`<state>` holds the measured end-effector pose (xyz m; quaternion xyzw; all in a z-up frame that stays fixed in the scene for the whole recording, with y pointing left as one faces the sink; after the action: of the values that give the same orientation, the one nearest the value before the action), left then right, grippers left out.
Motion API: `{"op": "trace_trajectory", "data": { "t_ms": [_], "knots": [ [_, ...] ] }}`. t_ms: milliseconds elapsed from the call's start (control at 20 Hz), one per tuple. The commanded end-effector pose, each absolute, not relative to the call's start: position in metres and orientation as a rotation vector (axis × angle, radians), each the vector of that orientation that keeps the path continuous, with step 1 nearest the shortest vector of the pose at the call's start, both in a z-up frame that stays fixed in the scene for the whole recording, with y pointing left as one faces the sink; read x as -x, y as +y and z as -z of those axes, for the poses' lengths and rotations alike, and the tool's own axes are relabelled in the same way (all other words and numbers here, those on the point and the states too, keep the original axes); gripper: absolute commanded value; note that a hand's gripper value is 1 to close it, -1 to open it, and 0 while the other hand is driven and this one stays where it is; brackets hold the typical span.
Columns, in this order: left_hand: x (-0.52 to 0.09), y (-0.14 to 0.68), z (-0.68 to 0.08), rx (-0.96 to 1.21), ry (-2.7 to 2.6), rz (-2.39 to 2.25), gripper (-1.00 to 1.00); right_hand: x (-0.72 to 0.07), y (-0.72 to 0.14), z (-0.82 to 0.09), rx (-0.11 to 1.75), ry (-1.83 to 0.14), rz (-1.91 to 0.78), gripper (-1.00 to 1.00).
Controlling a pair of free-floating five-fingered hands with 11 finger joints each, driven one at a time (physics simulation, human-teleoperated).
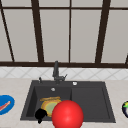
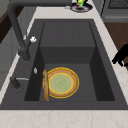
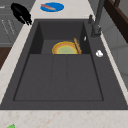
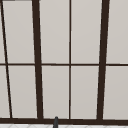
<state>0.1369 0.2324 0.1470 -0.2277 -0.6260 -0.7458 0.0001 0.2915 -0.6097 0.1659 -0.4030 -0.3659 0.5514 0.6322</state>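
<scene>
At the front edge of a dark sink (image 1: 110, 117), a black hand (image 1: 40, 115) hovers over the counter strip in front of the basin, fingers pointing down & loosely apart, holding nothing. By its spot at the left of the front view, it's the left hand. Same hand shows in the left side view (image 2: 120, 57) above the counter strip by the sink's front rim, and in the right side view (image 3: 21, 13) at the far corner, fingers drooping, clear of the rim.

Nearest thing: a yellow-rimmed plate (image 2: 61, 82) w/ a greenish centre, lying flat on the basin floor, on the faucet side. A thin wooden stick-like utensil (image 2: 45, 85) rests along the plate's edge nearest the back wall; can't tell exactly what it is. Hand and plate are apart.

A big red ball-shaped object (image 1: 67, 114) sits in the foreground of the front view, just right of the hand, covering part of the plate.

Elsewhere: dark faucet (image 1: 56, 71) at the back rim, a blue plate (image 1: 5, 104) w/ a reddish strip on the counter at left, a dark plate w/ green & yellow bits (image 1: 125, 108) on the counter at right. Window w/ dark frames (image 4: 37, 62) behind.
</scene>
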Motion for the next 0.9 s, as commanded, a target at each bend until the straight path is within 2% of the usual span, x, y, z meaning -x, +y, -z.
{"op": "trace_trajectory", "data": {
  "t_ms": [0, 300, 600, 800, 850],
  "knots": [
    [-0.137, 0.232, -0.147, 0.715, -1.967, 2.343, 0.00, -0.285, -0.635, -0.135, 0.904, -0.847, -1.269, 1.00],
    [-0.137, 0.232, -0.147, 0.715, -1.967, 2.343, 0.00, -0.291, -0.643, -0.094, 0.932, -0.819, -1.290, 1.00],
    [-0.137, 0.232, -0.147, 0.715, -1.967, 2.343, 0.00, -0.310, -0.637, -0.095, 1.039, -0.806, -1.342, 1.00],
    [-0.137, 0.232, -0.147, 0.715, -1.967, 2.343, 0.00, -0.288, -0.643, -0.094, 1.025, -0.776, -1.340, 1.00],
    [-0.137, 0.232, -0.147, 0.715, -1.967, 2.343, 0.00, -0.282, -0.644, -0.094, 1.023, -0.782, -1.327, -1.00]
  ]
}}
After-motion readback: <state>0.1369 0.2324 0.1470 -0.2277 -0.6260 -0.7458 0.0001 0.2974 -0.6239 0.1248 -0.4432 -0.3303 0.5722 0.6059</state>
